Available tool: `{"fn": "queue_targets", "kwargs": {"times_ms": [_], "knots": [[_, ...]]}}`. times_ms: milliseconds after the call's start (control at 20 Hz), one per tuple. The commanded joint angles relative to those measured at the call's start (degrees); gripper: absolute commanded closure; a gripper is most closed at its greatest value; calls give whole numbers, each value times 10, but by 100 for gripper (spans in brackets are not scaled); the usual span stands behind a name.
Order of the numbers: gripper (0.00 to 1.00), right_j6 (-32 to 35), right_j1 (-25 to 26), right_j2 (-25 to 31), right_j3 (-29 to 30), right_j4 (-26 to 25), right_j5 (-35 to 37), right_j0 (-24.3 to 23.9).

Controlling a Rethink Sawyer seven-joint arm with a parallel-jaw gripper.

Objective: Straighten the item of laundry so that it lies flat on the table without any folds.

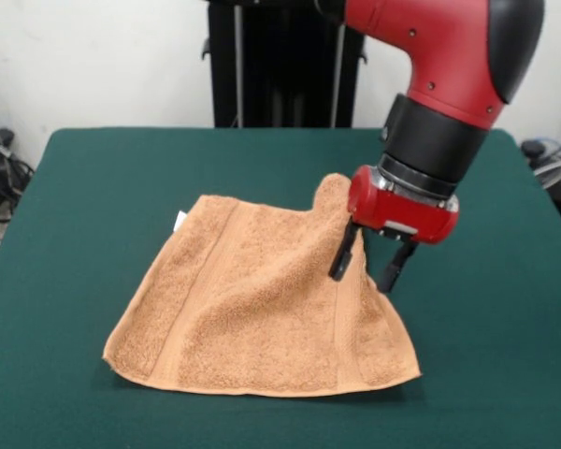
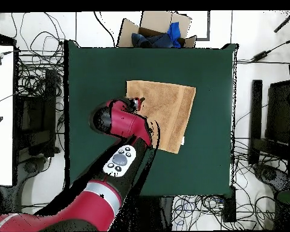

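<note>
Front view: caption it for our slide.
Red gripper, open, at raised corner of tan terry-cloth towel on green felt table.

White wall (image 1: 93, 56) behind, pale floor (image 2: 51, 199) strewn with cables (image 2: 32, 60) (tangled), cardboard box (image 2: 153, 30)

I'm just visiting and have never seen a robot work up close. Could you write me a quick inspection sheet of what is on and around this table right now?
Surface: the table has a dark green top; only the towel lies on it.
Job's things: the tan towel lies mostly spread, but its corner by the gripper is raised and curled; a small white tag shows at one edge.
Clutter: nothing seen on the table.
Grippers: the gripper is at the towel's raised edge, jaws apart, one finger in front of the cloth.
Cables: many loose cables on the floor around the table.
Surroundings: a cardboard box with blue items beyond one table edge.
</note>
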Motion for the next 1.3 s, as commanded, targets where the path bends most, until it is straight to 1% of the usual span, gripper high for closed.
{"fn": "queue_targets", "kwargs": {"times_ms": [50,450,600,650,850,1000,1150,1300], "knots": [[0,163,20,15,-3,27,26,1],[0,159,11,25,9,28,18,0],[0,146,-15,58,36,12,-4,-23],[0,144,-18,62,41,9,-7,-26],[0,150,-24,54,53,9,-5,-16],[0,161,-44,62,72,19,13,-8],[0,162,-51,65,84,18,12,-6],[0,154,-56,73,92,11,6,-14]]}}
